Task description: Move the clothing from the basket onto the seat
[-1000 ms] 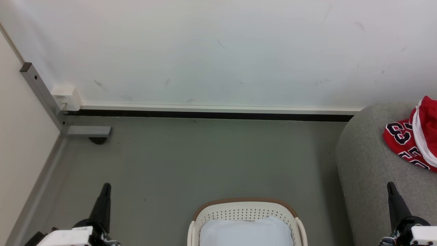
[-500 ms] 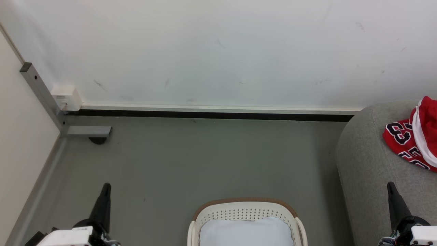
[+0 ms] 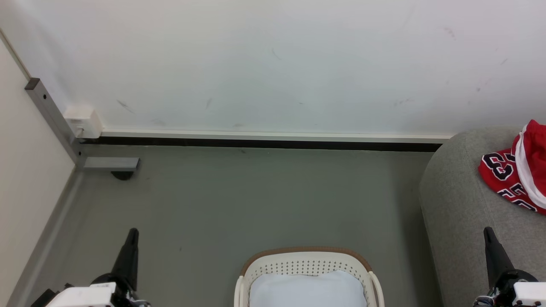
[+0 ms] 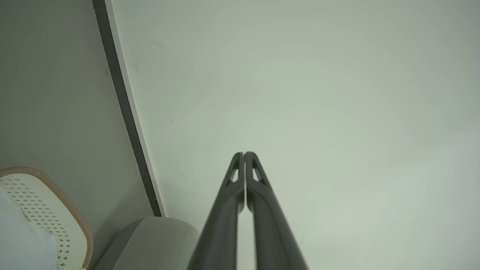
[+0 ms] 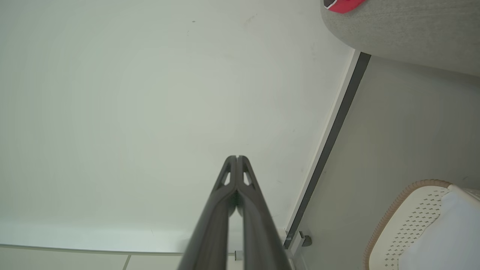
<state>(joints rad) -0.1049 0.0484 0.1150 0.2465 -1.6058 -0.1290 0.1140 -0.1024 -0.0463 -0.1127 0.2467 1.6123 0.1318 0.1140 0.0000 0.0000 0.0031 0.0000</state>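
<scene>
Red clothing (image 3: 518, 170) with white trim and black outlined figures lies on the grey seat (image 3: 465, 204) at the right edge of the head view; a red scrap of the clothing (image 5: 343, 4) shows on the seat (image 5: 405, 33) in the right wrist view. The white perforated basket (image 3: 307, 262) with a brown rim stands on the floor at bottom centre, with pale cloth (image 3: 307, 290) in it. My left gripper (image 3: 133, 232) is shut and empty at lower left, left of the basket. My right gripper (image 3: 487, 230) is shut and empty at lower right, over the seat's front. Both point at the wall.
A white wall with a dark baseboard (image 3: 256, 143) runs across the back. A grey metal post and bracket (image 3: 106, 163) with a white box (image 3: 81, 121) stand in the left corner. Grey floor (image 3: 256, 200) lies between the wall and the basket.
</scene>
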